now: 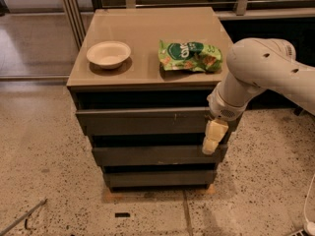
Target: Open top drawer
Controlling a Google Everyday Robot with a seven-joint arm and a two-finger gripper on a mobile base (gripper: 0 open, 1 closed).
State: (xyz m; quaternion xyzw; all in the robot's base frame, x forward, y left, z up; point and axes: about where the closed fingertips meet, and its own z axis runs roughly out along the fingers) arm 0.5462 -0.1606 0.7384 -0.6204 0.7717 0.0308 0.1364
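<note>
The top drawer (pixel 142 121) is the widest of three dark grey, handleless fronts under the tan cabinet top, with small pale marks near its centre. It sits slightly forward of the dark gap above it. My gripper (pixel 213 137), with pale yellowish fingers pointing down, hangs from the white arm (pixel 256 73) in front of the drawer's right end, its tips reaching the gap above the middle drawer (pixel 152 155). The bottom drawer (pixel 157 177) is below.
A white bowl (pixel 109 54) and a green snack bag (pixel 189 55) lie on the cabinet top (pixel 142 33). Speckled floor surrounds the cabinet. A metal railing runs behind it, and a thin metal rod (pixel 22 218) lies on the floor at lower left.
</note>
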